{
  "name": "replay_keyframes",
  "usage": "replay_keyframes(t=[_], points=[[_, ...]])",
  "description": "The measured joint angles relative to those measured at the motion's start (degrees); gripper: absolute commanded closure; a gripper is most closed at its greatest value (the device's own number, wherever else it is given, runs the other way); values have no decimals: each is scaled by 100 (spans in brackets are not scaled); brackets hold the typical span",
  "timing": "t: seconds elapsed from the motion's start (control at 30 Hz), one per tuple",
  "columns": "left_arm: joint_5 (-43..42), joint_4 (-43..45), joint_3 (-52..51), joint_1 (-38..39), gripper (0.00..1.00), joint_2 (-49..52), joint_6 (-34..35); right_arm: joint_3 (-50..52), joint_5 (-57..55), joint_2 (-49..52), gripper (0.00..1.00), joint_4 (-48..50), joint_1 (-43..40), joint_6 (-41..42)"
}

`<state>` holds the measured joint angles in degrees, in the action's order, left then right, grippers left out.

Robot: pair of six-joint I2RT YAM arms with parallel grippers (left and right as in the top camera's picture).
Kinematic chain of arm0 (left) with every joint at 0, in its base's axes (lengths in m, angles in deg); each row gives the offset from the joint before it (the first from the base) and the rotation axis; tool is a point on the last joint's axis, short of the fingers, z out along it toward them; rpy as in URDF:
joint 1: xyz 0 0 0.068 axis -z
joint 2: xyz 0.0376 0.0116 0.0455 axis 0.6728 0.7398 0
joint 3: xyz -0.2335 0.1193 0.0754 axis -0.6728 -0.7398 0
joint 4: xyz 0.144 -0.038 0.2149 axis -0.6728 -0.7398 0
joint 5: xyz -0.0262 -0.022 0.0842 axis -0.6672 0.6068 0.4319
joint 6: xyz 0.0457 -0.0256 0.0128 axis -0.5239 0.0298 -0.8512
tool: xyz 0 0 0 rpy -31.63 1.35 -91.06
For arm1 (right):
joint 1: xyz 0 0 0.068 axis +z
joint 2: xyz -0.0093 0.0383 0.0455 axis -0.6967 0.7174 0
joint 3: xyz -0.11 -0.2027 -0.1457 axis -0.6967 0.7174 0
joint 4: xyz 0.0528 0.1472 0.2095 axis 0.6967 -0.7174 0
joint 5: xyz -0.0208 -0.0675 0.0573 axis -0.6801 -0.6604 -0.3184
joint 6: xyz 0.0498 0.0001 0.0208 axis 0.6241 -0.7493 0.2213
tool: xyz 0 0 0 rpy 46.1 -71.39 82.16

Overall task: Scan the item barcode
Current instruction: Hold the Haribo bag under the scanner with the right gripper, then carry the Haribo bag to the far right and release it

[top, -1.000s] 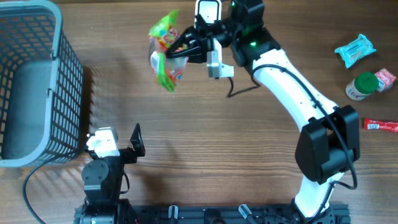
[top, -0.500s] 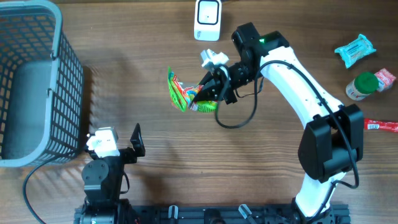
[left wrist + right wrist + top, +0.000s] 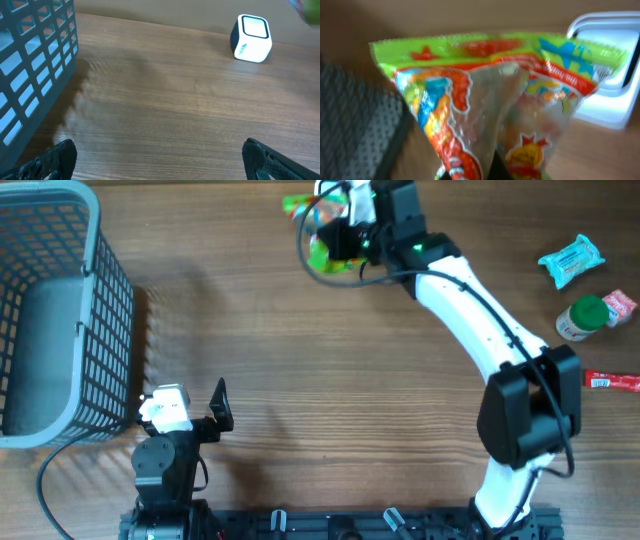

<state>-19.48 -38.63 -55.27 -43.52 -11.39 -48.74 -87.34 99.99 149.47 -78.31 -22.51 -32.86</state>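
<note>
Right tool (image 3: 343,235) pinched tight on a candy bag (image 3: 485,95): clear film, lime-green crimped top edge, orange-red and blue print, coloured sweets inside. The bag is held at the far edge of the desk (image 3: 330,380), right in front of the white scanner (image 3: 612,60), which shows behind the bag's right side. Left tool (image 3: 160,162) stands wide with nothing between its fingers, low at the near edge beside the grey mesh basket (image 3: 105,300), whose flat grey floor shows through the open top; well off to the right lie a teal packet (image 3: 571,261), a green-capped bottle (image 3: 581,318) and a red sachet (image 3: 611,382).
</note>
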Motion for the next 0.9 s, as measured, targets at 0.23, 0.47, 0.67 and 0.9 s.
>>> replay_keyframes(t=[0.23, 0.47, 0.67, 0.9], points=[[2, 7, -2, 0, 0, 9, 0, -2267, -232, 2177, 95, -516, -118, 1071], [2, 7, 0, 0, 0, 9, 0, -2667, -706, 2516, 95, -1019, -96, 1462], [2, 7, -2, 0, 0, 9, 0, -2983, -664, 2503, 96, -1991, -96, 1447], [2, 7, -2, 0, 0, 9, 0, -3204, -1169, 1401, 96, -5034, -308, 1034]])
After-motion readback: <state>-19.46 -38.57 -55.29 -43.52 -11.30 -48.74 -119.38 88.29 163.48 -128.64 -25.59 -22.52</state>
